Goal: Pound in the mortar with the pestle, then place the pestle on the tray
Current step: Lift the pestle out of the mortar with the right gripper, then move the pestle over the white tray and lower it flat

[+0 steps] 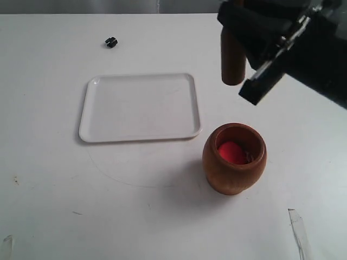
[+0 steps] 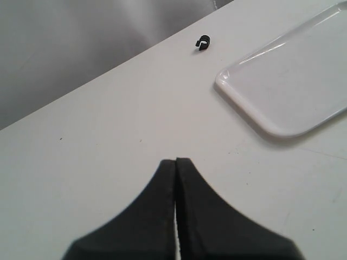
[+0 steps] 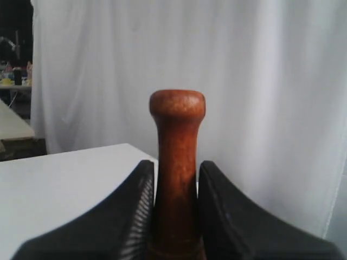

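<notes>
The brown wooden mortar [image 1: 234, 174] stands upright on the white table, right of centre, with a red ball [image 1: 232, 153] inside its mouth. Up and behind it, my right gripper [image 1: 245, 33] is shut on the pestle [image 1: 233, 60], which hangs above the table with its thick end pointing down. In the right wrist view the knobbed narrow end of the pestle [image 3: 177, 138] sticks up past the right gripper [image 3: 176, 165]. The white tray [image 1: 140, 107] lies flat left of the mortar, with nothing on it. My left gripper [image 2: 176, 161] is shut with nothing in it, held well above the table beside the tray [image 2: 293, 86].
A small black clip-like piece [image 1: 111, 41] lies on the table beyond the tray's far left corner, also seen as the black piece [image 2: 202, 42] in the left wrist view. A clear strip [image 1: 299, 230] lies near the front right edge. A white curtain [image 3: 260, 81] hangs behind the table.
</notes>
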You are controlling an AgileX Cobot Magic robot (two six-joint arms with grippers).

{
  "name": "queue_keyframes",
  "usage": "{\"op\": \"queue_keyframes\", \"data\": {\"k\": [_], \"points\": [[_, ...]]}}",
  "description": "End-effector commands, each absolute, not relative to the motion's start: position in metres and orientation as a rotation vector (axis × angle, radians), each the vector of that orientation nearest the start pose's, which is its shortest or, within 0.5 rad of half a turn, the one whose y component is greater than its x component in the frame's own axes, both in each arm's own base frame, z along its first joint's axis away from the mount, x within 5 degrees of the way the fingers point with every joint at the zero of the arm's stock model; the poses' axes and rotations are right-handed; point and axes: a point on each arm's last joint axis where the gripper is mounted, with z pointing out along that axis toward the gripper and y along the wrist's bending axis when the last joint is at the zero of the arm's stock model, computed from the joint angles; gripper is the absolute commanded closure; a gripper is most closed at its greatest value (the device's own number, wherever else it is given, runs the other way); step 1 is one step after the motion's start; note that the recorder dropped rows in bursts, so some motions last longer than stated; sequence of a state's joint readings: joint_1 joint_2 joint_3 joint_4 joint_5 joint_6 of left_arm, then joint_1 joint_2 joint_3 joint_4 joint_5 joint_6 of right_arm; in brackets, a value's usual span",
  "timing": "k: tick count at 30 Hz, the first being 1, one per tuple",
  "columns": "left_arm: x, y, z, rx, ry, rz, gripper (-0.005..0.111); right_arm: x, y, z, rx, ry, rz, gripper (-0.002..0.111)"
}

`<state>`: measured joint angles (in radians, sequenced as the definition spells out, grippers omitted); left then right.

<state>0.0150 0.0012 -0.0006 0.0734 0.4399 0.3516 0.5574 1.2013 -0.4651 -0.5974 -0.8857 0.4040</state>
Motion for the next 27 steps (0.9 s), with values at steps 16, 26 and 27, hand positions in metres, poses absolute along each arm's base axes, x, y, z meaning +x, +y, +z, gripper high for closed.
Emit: {"op": "queue_keyframes", "data": {"k": [16,26,27], "points": [[0.051,0.003,0.174,0.361,1.897,0.302,0.107,0.231,0.221,0.296,-1.444,1.385,-0.109,0.108],[0.051,0.003,0.174,0.361,1.897,0.302,0.107,0.271,0.263,0.319,-1.346,1.753,-0.108,0.108],[0.051,0.003,0.174,0.361,1.897,0.302,0.107,0.274,0.270,0.314,-1.401,1.761,-0.074,0.108]]}}
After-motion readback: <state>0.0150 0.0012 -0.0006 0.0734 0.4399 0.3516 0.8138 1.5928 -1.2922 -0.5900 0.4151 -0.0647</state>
